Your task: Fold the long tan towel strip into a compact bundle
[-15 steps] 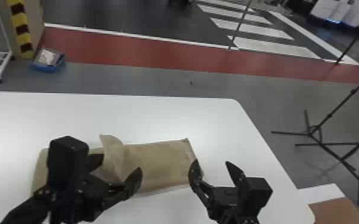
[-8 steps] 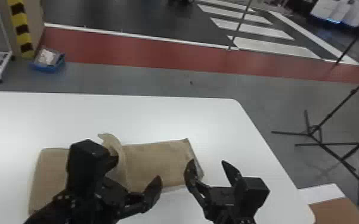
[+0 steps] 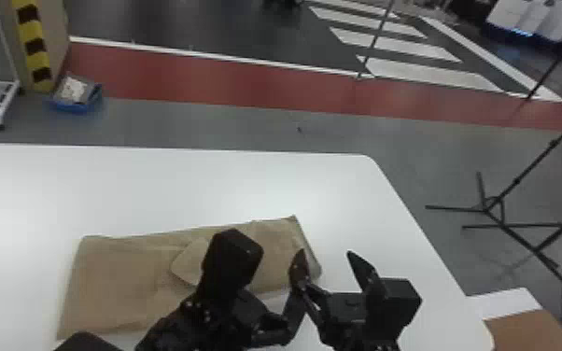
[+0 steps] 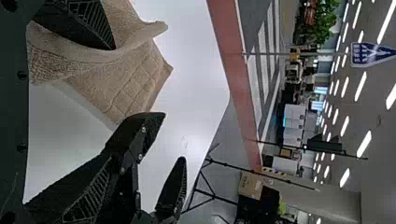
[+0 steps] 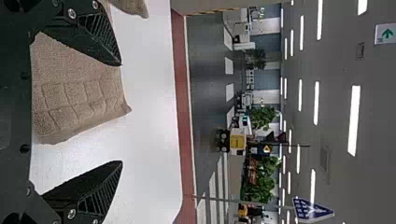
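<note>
On my screen the towel [image 3: 112,280] lies on the near part of the white table [image 3: 228,182], long from left to right. I judge the work to be at an early or middle point. Near the middle a loose flap [image 3: 189,263] is turned up, so some folding seems to be begun, but the whole is long and not compact. If there are more layers below, I cannot tell.

My left gripper [image 4: 136,80] has its fingers spread wide; one of them is beside the raised cloth, and I do not see it pinched. My right gripper [image 3: 326,254] is also spread, at the right end of the towel, one finger over or just beside this end, and it holds nothing.

What is left, in my opinion: to lay the flap down flat, to bring the left and right parts over each other, and then to press the bundle. The flap could catch on my left finger when I take it away, so I should go slowly.

About writing: on the towel I can make out no label or brand. Behind, there are a green sign [image 5: 385,33] with an arrow and a blue triangular sign [image 5: 312,210]; I read no words from them.
</note>
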Robot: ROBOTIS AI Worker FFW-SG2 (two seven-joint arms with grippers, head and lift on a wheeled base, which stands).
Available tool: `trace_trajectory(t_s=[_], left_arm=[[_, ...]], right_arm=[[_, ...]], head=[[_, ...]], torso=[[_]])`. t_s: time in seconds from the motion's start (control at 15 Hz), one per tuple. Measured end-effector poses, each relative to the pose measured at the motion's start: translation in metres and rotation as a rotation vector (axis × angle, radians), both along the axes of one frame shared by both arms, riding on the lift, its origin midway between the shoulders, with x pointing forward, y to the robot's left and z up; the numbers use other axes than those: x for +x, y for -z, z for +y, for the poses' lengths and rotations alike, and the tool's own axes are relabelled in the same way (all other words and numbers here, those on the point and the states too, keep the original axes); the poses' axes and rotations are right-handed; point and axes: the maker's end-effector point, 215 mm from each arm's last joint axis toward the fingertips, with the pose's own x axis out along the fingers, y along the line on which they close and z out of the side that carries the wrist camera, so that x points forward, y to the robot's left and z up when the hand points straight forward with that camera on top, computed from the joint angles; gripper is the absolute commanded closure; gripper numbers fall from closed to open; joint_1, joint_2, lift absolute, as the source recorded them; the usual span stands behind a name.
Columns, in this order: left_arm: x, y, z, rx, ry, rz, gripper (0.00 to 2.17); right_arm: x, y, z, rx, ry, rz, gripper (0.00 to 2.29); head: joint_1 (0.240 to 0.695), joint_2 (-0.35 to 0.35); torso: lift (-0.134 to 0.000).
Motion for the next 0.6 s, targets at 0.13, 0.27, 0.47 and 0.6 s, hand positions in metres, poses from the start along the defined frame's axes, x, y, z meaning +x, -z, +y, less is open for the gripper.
trace_trajectory(t_s=[0.13, 0.27, 0.47, 0.6], left_arm=[[0.005, 0.007, 0.003, 0.015, -0.007, 0.004, 0.03], [0.009, 0.009, 0.006, 0.02, -0.015, 0.004, 0.03], [0.013, 0.009, 0.01, 0.025, -0.021, 0.002, 0.03], [0.016, 0.01, 0.011, 0.03, -0.023, 0.001, 0.03]], right_arm=[[0.0, 0.002, 0.0, -0.002, -0.002, 0.002, 0.13], [0.001, 0.003, -0.001, -0.002, -0.003, 0.002, 0.13], [0.003, 0.003, -0.004, -0.004, 0.001, 0.003, 0.13], [0.003, 0.003, -0.012, -0.005, 0.014, 0.003, 0.13]], head=[[0.695, -0.35], [0.695, -0.35], [0.695, -0.35], [0.695, -0.35]], torso=[[-0.12], [-0.12], [-0.12], [-0.12]])
